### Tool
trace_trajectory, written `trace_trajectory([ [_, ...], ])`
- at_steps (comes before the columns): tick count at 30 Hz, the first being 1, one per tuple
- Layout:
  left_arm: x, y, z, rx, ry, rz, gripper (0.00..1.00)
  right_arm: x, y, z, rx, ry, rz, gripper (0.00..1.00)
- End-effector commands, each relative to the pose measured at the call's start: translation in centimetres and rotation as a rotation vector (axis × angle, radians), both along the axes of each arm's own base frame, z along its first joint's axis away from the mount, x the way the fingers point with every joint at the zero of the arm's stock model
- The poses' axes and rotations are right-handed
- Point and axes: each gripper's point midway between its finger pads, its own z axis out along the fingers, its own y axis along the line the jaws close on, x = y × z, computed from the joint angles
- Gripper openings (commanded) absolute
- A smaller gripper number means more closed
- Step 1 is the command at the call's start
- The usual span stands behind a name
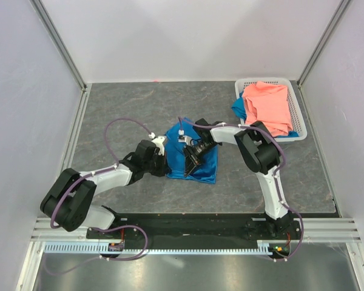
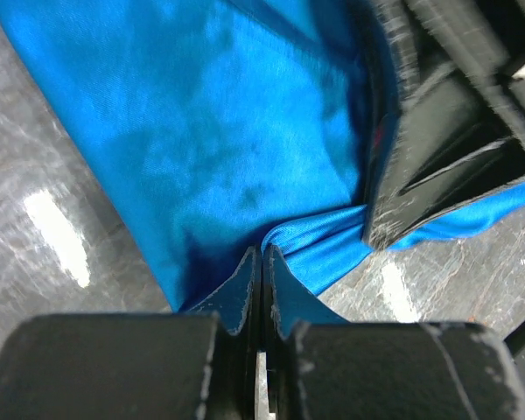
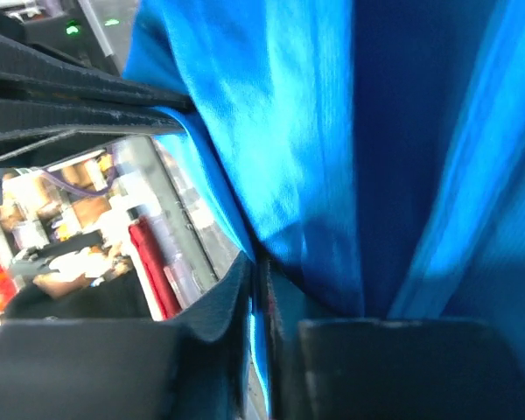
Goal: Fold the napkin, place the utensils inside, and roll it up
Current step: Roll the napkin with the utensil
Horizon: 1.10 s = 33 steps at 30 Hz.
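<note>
At bench [image 1: 139, 109] centre, my left tool [image 2: 261, 255] pinches bright blue cloth napkin [image 2: 210, 131], left edge; right tool [image 3: 258, 276], narrow, nips front edge

Robot lab test cell, not a home: white-and-black robot arms [image 1: 109, 177] bolted to a black base plate [image 1: 188, 227] on a grey stone-pattern tabletop [image 1: 139, 103], boxed in by plain white panel walls [image 1: 188, 36] on aluminium frame posts [image 1: 58, 42], with loose purple cables [image 1: 124, 119] and a white slotted cable duct [image 1: 188, 247] along the front

No text readable anywhere — no labels, no numbers.
</note>
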Motion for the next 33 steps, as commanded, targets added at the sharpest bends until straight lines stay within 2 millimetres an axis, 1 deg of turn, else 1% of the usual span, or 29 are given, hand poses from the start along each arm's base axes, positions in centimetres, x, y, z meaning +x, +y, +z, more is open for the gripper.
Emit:
trace_trajectory([
  [1, -0.2, 0.9, -0.5, 0.042, 0.07, 0.066, 0.02, 2.3, -1.5, 1.1, -0.078, -0.208, -0.038, 0.31],
  [2, -0.4, 1.1, -0.5, 0.047, 0.089, 0.07, 0.02, 2.1, -1.9, 1.1, -0.095, -0.226, -0.041, 0.36],
  [3, -0.5, 1.2, -0.6, 0.045, 0.102, 0.072, 0.02, 2.3, -2.0, 2.0, -0.087, -0.265, -0.044, 0.43],
  [4, -0.4, 1.4, -0.6, 0.035, 0.116, 0.089, 0.02, 2.2, -2.2, 2.4, -0.088, -0.282, -0.046, 0.46],
  [5, -0.4, 1.1, -0.3, 0.011, 0.132, 0.082, 0.02, 2.0, -2.4, 2.4, -0.084, -0.299, -0.048, 0.58],
  [6, -0.5, 1.1, -0.3, -0.002, 0.147, 0.082, 0.02, 2.3, -2.6, 3.5, -0.077, -0.352, -0.057, 0.71],
  [8, -0.3, 1.1, 0.0, -0.034, 0.173, 0.089, 0.02, 1.9, -3.2, 3.6, -0.088, -0.403, -0.06, 0.76],
  [9, -0.3, 1.2, 0.0, -0.036, 0.184, 0.096, 0.02, 1.8, -3.2, 4.7, -0.073, -0.456, -0.06, 0.8],
  [10, -0.2, 1.2, 0.2, -0.049, 0.198, 0.098, 0.02, 2.1, -3.5, 4.7, -0.099, -0.515, -0.06, 0.81],
  [11, -0.3, 1.2, 0.2, -0.057, 0.209, 0.101, 0.02, 1.8, -3.7, 4.1, -0.108, -0.553, -0.061, 0.81],
  [12, -0.3, 1.2, 0.3, -0.07, 0.22, 0.102, 0.02, 1.7, -3.4, 5.3, -0.093, -0.622, -0.064, 0.82],
  [13, -0.2, 1.3, 0.6, -0.091, 0.235, 0.107, 0.02, 2.4, -4.0, 4.9, -0.156, -0.695, -0.087, 0.82],
  [14, -0.2, 1.3, 0.6, -0.099, 0.245, 0.111, 0.02, 2.5, -4.1, 4.5, -0.167, -0.75, -0.095, 0.82],
  [15, -0.1, 1.3, 0.8, -0.108, 0.251, 0.112, 0.02, 2.4, -3.7, 5.5, -0.163, -0.826, -0.1, 0.83],
  [16, 0.0, 1.4, 1.0, -0.121, 0.261, 0.115, 0.02, 3.1, -4.1, 5.5, -0.208, -0.897, -0.125, 0.83],
  [17, 0.0, 1.4, 1.0, -0.125, 0.266, 0.116, 0.02, 3.2, -3.9, 5.5, -0.209, -0.949, -0.135, 0.83],
  [18, 0.0, 1.4, 1.0, -0.126, 0.271, 0.115, 0.02, 2.6, -3.0, 6.2, -0.183, -1.011, -0.106, 0.83],
  [19, 0.1, 1.4, 1.2, -0.13, 0.274, 0.115, 0.02, 2.4, -2.6, 6.4, -0.178, -1.048, -0.098, 0.84],
  [20, 0.0, 1.5, 1.0, -0.13, 0.286, 0.118, 0.02, 3.1, -2.6, 6.7, -0.208, -1.108, -0.116, 0.84],
  [21, 0.0, 1.4, 1.0, -0.132, 0.291, 0.116, 0.02, 2.2, -1.7, 6.9, -0.189, -1.144, -0.078, 0.84],
  [23, 0.0, 1.5, 0.9, -0.135, 0.301, 0.12, 0.02, 2.1, -0.9, 7.0, -0.185, -1.183, -0.058, 0.84],
  [24, -0.1, 1.5, 0.9, -0.135, 0.305, 0.12, 0.02, 1.6, -0.4, 6.6, -0.187, -1.198, -0.025, 0.83],
  [26, -0.1, 1.5, 0.9, -0.138, 0.307, 0.12, 0.02, 1.3, 0.3, 6.5, -0.2, -1.239, 0.009, 0.83],
  [27, 0.0, 1.5, 0.9, -0.138, 0.308, 0.12, 0.02, 1.2, 0.4, 5.9, -0.214, -1.25, 0.039, 0.84],
  [33, 0.0, 1.5, 0.9, -0.141, 0.311, 0.119, 0.02, 0.5, 1.8, 4.7, -0.213, -1.263, 0.137, 0.81],
])
